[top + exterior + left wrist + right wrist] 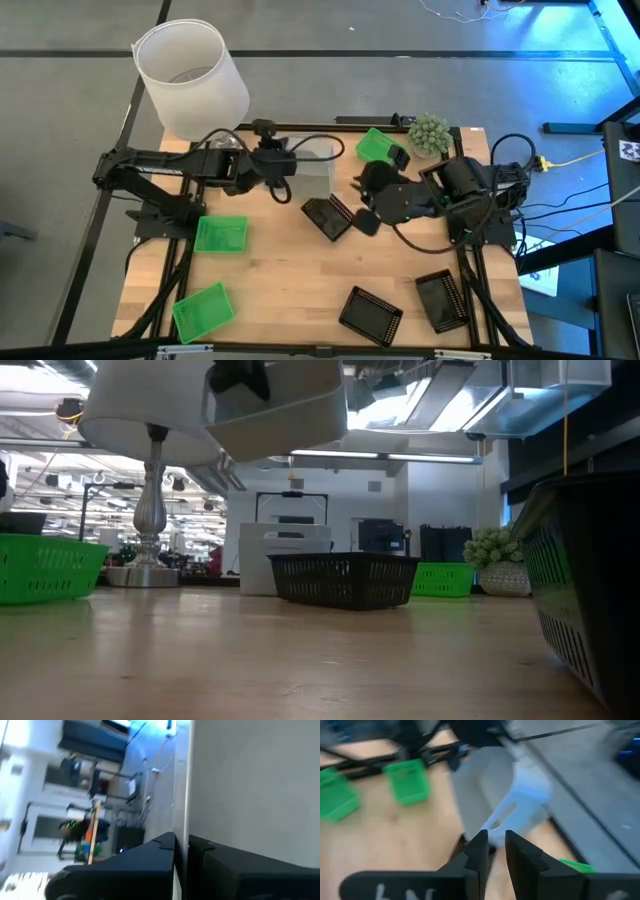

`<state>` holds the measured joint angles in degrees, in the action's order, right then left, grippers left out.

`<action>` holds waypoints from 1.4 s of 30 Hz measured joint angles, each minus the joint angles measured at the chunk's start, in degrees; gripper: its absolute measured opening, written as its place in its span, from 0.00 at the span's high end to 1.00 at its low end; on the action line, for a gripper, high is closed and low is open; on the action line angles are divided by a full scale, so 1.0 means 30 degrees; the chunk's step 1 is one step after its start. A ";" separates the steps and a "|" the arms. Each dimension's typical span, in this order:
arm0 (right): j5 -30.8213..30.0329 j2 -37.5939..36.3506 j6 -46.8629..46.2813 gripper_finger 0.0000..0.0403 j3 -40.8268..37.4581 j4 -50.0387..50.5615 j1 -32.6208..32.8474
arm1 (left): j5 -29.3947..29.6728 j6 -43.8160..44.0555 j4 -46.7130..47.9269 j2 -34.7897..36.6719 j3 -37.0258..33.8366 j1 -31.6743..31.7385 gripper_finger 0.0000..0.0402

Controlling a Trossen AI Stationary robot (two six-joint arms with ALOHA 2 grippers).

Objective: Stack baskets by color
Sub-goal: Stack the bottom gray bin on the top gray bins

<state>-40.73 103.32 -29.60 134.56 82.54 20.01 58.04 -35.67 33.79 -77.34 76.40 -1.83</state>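
My left gripper [288,165] is shut on a translucent grey-white basket [316,168] and holds it up over the far middle of the table; the low view shows the basket [285,415] high above the tabletop. My right gripper [495,834] hovers over a black mesh basket [326,217] that rests flat on the table. Its fingers stand a narrow gap apart, with nothing pinched. Two more black baskets [370,312] [442,300] lie near the front right. Green baskets lie at the left [221,235], front left [203,310] and far right [376,145]. My left gripper pinches one side wall of the translucent basket [183,827] between its two fingers; the wall's edge runs up between the fingertips [165,842]. The fingers come nearly level from the table's left. The basket is lifted clear of the table.
A white lampshade [190,75] on a metal stand [150,500] stands at the far left corner. A small green ball plant [430,133] sits at the far right. In the low view a pale box-like shape [285,560] shows behind the black basket [345,580]. Bare wood lies at the front middle [290,290].
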 joint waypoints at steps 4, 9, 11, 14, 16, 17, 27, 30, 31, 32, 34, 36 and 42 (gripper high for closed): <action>-0.2160 0.0784 0.0052 0.84 0.0000 -0.0007 -0.0267 | 0.0635 0.1243 -0.0421 0.0000 0.0000 -0.0284 1.00; -0.4380 0.2224 0.1923 0.84 -0.0015 -0.0284 -0.0552 | 0.1306 0.1193 -0.1082 0.0000 0.0000 -0.0739 1.00; -0.5244 0.2683 0.2649 0.84 -0.0015 -0.0690 -0.0612 | 0.1329 0.1200 -0.1238 0.0000 0.0000 -0.0815 1.00; -0.6132 0.3135 0.3445 0.84 -0.0015 -0.1382 -0.0640 | 0.1335 0.1200 -0.1278 0.0000 0.0000 -0.0820 1.00; -0.6216 0.3282 0.3542 0.84 -0.0015 -0.1749 -0.0633 | 0.1458 0.1232 -0.1293 0.0000 0.0000 -0.0813 1.00; -0.6216 0.3290 0.3531 0.84 -0.0015 -0.1836 -0.0640 | 0.1558 0.1226 -0.1293 0.0000 0.0000 -0.0813 1.00; -0.6594 0.3302 0.3224 0.84 -0.0015 -0.2645 -0.0800 | 0.1634 0.1238 -0.1300 0.0000 0.0000 -0.0828 1.00; -0.6718 0.3319 0.2942 0.84 -0.0015 -0.2651 -0.1049 | 0.1634 0.1229 -0.1300 0.0000 0.0000 -0.0950 1.00; -0.6755 0.3319 0.2948 0.84 -0.0015 -0.2662 -0.1124 | 0.1683 0.1229 -0.1300 0.0000 0.0000 -0.1045 1.00; -0.6735 0.3319 0.2948 0.84 -0.0015 -0.2709 -0.1211 | 0.1767 0.1261 -0.1268 0.0000 0.0000 -0.1132 1.00; -0.6676 0.3319 0.2919 0.84 -0.0015 -0.2710 -0.1328 | 0.1626 0.1266 -0.1285 0.0000 0.0000 -0.1262 1.00; -0.6620 0.3319 0.2941 0.84 -0.0015 -0.2725 -0.1436 | 0.1644 0.1280 -0.1271 -0.0007 0.0000 -0.1469 1.00; -0.6500 0.3319 0.2962 0.84 -0.0015 -0.2688 -0.1645 | 0.1696 0.1279 -0.1258 -0.0007 0.0000 -0.2076 1.00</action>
<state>-60.23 113.27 -20.71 134.52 74.48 15.07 63.12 -31.84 30.02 -77.36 76.40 -8.06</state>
